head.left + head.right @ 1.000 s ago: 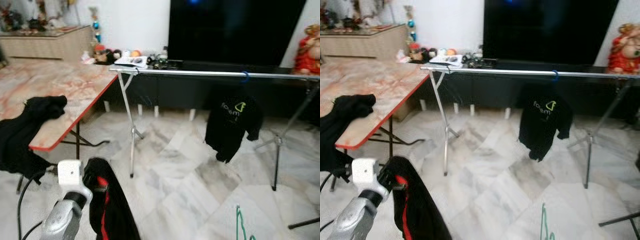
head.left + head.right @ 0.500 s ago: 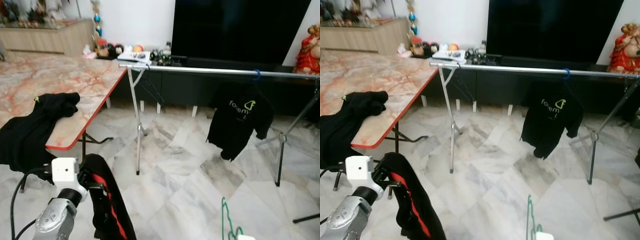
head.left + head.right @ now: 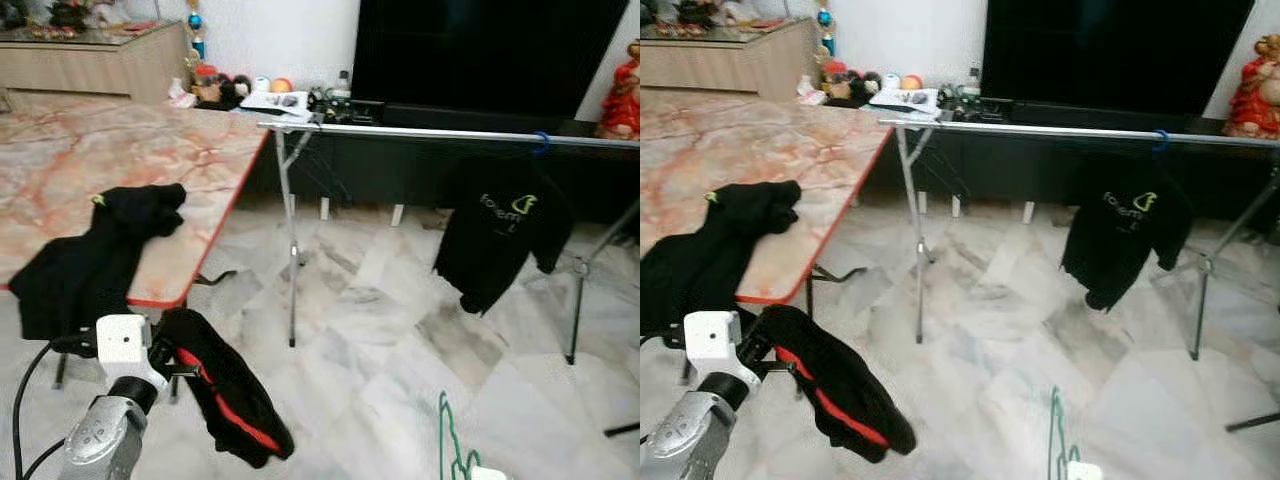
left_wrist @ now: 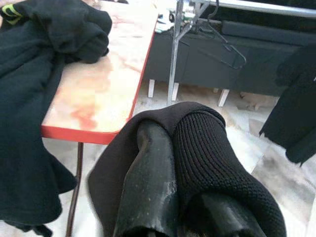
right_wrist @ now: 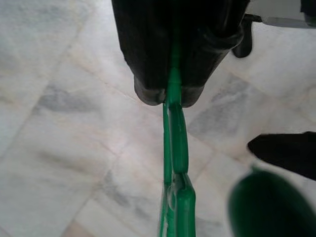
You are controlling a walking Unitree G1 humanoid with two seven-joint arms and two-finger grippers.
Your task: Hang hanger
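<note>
Two grippers busy: right gripper point(image 5: 170, 94) clamped on green hanger point(image 3: 447, 440), high above marble floor point(image 3: 400, 340); left gripper point(image 4: 170, 163) pinching black-and-red garment point(image 3: 225, 395) beside table point(image 3: 150, 170). Rail point(image 3: 440, 133) ahead, black shirt point(image 3: 500, 235) hanging there.

black garment point(image 3: 95, 250) on marble table point(image 3: 150, 160)

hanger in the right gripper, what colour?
Green. The hanger is clamped in the right gripper; the right wrist view shows it best.
</note>
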